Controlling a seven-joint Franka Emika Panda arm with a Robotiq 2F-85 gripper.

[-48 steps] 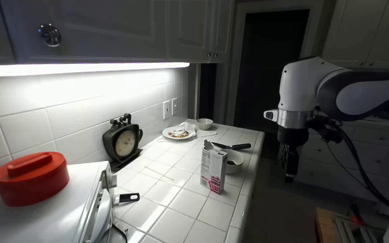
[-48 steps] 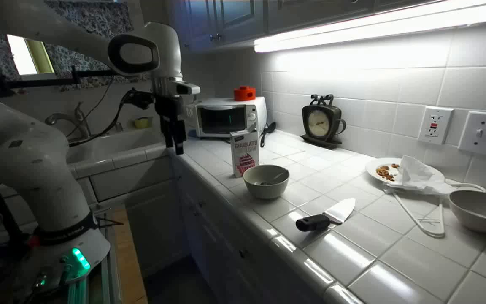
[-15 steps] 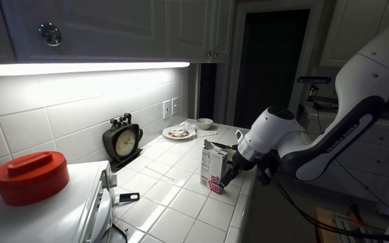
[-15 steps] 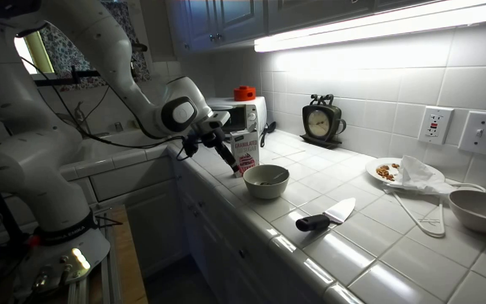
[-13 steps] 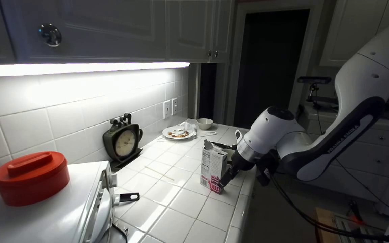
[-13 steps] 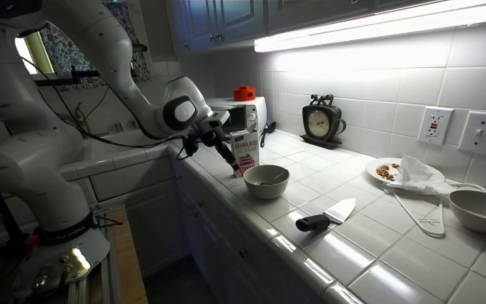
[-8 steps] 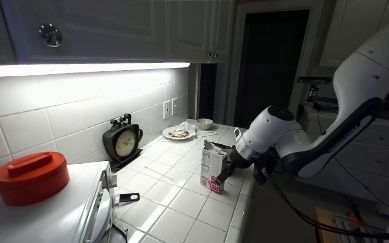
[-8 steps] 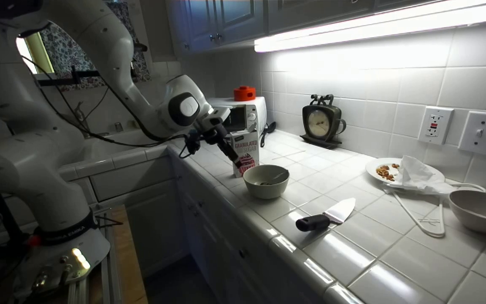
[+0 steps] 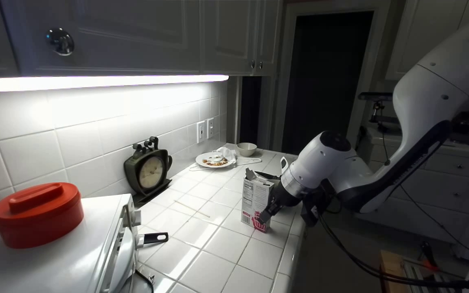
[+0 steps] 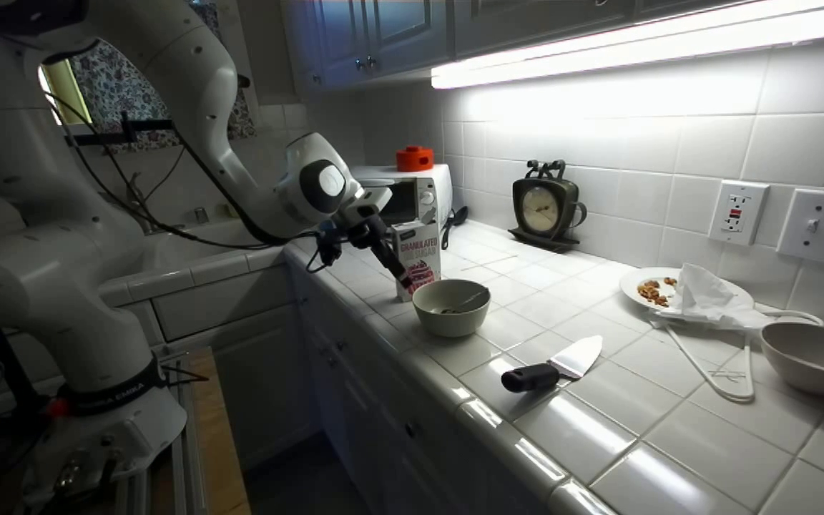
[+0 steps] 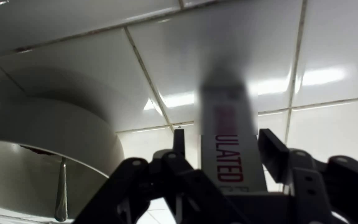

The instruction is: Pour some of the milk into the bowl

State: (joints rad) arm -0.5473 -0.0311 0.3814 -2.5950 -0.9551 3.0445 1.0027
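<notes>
The milk, a white carton lettered as granulated sugar (image 10: 419,250), its top flap raised, stands upright on the counter in both exterior views. My gripper (image 9: 262,219) reaches low down to it from the counter's front side, tilted downward. In the wrist view the gripper (image 11: 221,133) is open around the carton (image 11: 233,158): the right finger is close against its edge, while a gap shows beside the left finger. Just beside the carton stands the bowl (image 10: 450,315), holding a spoon (image 11: 61,196) and something dark; in an exterior view the carton and arm mostly hide it.
A cake server (image 10: 551,368) lies beyond the bowl. Further along are a plate (image 10: 629,292) with food and a napkin, and another bowl (image 10: 816,357). A clock (image 9: 149,169) stands by the wall, near the toaster oven (image 9: 96,219). The counter edge (image 9: 293,252) runs below the arm.
From hanging off the counter, the arm has swung in and tilted down to the carton. Lately the gripper has edged slightly further along the carton, which has shifted a tiny bit.
</notes>
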